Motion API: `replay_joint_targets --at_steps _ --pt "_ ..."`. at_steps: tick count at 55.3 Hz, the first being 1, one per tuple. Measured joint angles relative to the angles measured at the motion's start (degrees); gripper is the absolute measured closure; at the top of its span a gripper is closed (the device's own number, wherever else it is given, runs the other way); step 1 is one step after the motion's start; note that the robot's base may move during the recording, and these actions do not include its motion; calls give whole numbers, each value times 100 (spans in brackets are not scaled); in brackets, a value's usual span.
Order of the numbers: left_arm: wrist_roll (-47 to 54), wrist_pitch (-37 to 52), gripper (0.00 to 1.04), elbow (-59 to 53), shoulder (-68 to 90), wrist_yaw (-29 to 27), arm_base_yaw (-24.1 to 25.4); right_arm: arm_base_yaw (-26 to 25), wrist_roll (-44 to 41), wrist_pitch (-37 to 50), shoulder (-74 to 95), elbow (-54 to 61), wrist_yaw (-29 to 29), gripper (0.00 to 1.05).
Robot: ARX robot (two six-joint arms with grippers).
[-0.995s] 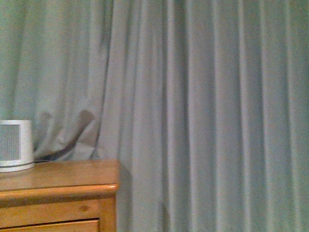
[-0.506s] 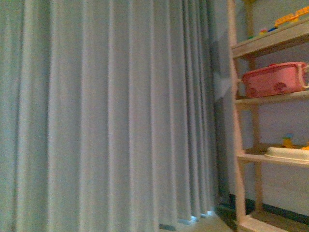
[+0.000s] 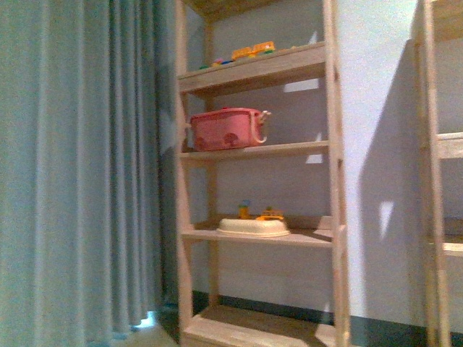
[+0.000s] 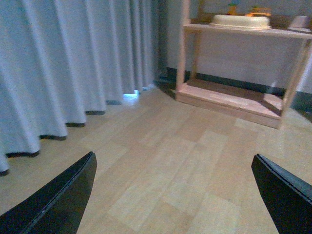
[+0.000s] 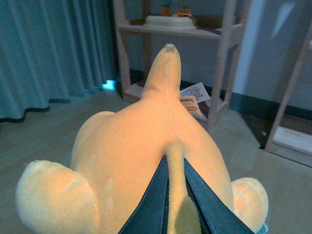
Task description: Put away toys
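We're pinching what looks like a soft, featherlight plush (image 5: 141, 146) by a thin fold, right claw (image 5: 174, 161) clamped on it above the floor (image 4: 146, 131) near the shelf (image 3: 330, 181), left claw (image 4: 173, 157) hanging wide apart, empty.

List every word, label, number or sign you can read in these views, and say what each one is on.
White tag on the plush animal gripped by the right claw: several lines of dark print, too small and blurred to read.
Pink box, cream base, wooden shelf: no lettering can be made out.
Nothing else in any view carries text.
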State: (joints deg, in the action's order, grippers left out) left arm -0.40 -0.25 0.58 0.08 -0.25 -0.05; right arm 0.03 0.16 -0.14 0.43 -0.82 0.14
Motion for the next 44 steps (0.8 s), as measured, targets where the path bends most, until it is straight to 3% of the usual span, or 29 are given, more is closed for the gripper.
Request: replay_joint_targets --at_steps 44 --pt "11 0 6 0 2 26 -4 -4 2 0 -7 0 -35 99"
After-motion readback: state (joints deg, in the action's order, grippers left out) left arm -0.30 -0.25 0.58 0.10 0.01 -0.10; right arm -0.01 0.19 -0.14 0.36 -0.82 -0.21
